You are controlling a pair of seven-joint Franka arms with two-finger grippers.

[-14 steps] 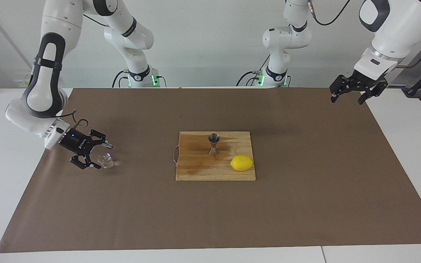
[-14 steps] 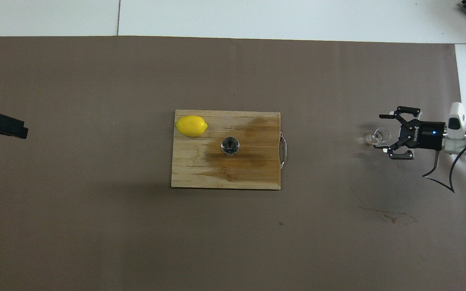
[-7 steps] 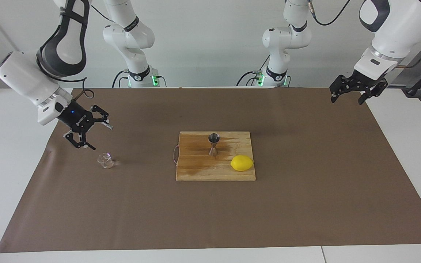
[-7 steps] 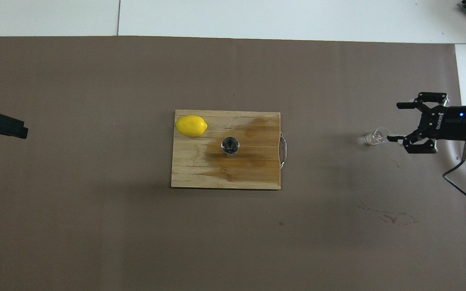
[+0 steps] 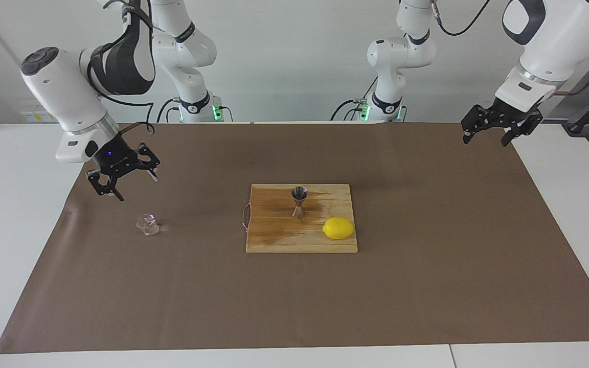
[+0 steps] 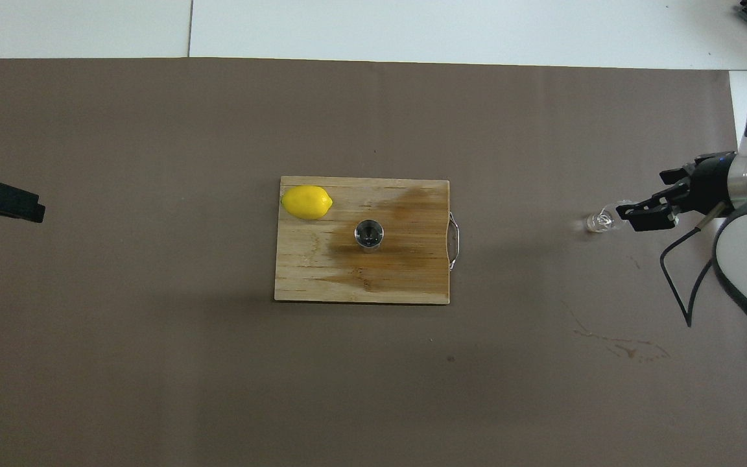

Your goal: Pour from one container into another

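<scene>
Glass cup (image 5: pixel 147 225): upright on brown mat (image 5: pixel 294 296), toward right arm's end, nothing touching it.
Jigger (image 5: pixel 299 202): upright on cutting board (image 5: pixel 274 240), lemon (image 5: pixel 338 228) just beside.
Right gripper (image 5: pixel 128 184): raised over mat near cup, fingers spread, empty.
Left gripper (image 5: pixel 484 134): waiting over mat's edge, fingers spread, empty.

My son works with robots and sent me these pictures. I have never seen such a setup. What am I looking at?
Two robot arms stand at a table. One picture looks across at them, the other looks down from above. The right gripper hangs open over the brown mat, above and apart from a tiny glass cup. The left gripper waits, open, at the table's other end. A steel jigger and a lemon sit on a cutting board. Nothing is held.
</scene>
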